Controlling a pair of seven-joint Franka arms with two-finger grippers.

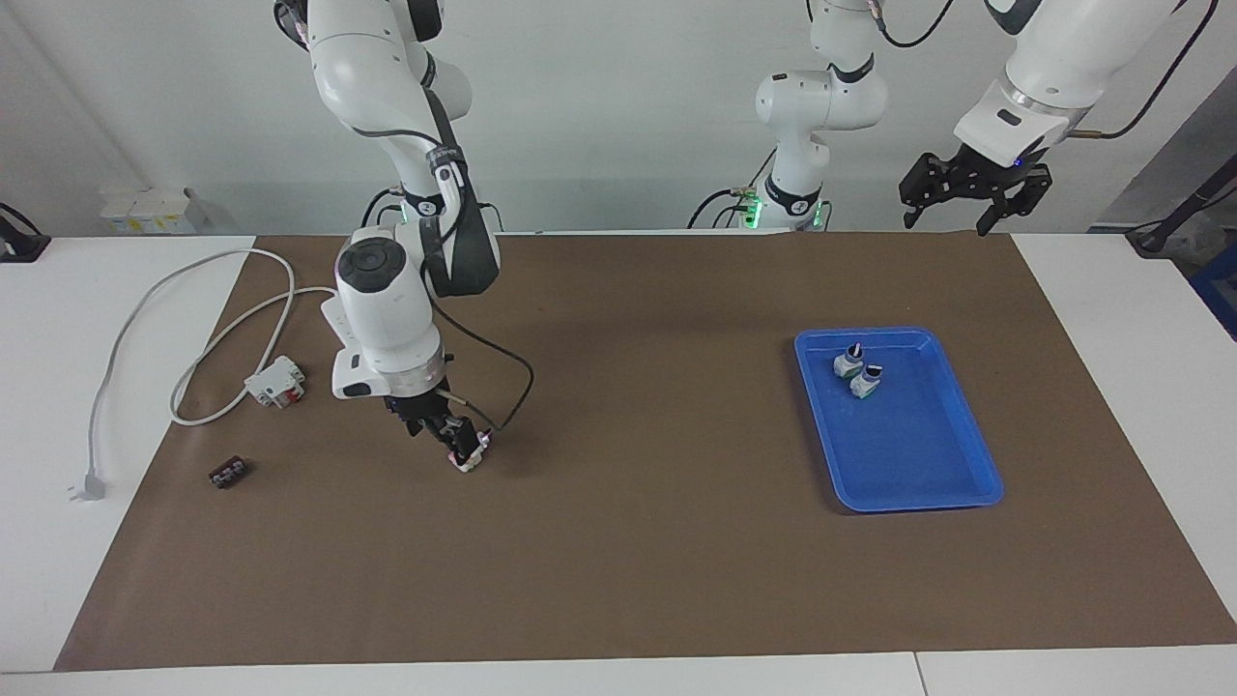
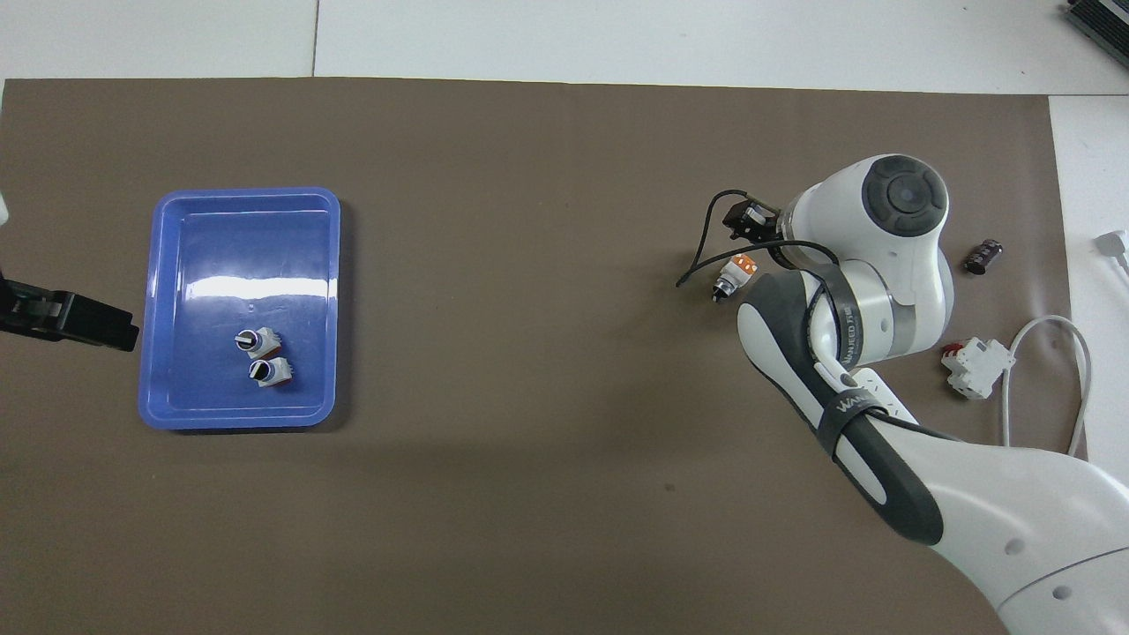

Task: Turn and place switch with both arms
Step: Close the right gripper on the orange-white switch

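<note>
A: How is the switch [image 1: 468,458] described, and where is it found?

B: A small rotary selector switch [image 2: 735,275] is seen: a white-grey body with an orange block, a silver collar and a dark knob. It lies just below the right end effector [image 1: 462,447], whose black fingers are open low over the brown mat [image 1: 618,541], toward the right arm's end of the bench [image 1: 58,406].

A: And the left end effector?

B: The left end effector [image 1: 974,193] is held high, with its fingers spread open; that arm waits above the mat by the tray's outer side, at its own end.

A: What else is laid out?

B: A glossy blue plastic tray [image 1: 928,483] with rounded corners is set toward the left arm's end; two more selector switches [image 1: 859,370] are lying in it, touching, in the part nearer the robots. Near the first switch, a boxy white-and-red switch [image 1: 276,382] is placed beside a looped grey cable [image 1: 145,300], and a small dark block [image 1: 229,473] is set farther from the robots than that.

A: The surface?

B: A matte brown mat is spread over a white bench; a plain pale wall [image 1: 618,116] is seen at the robots' end.
</note>
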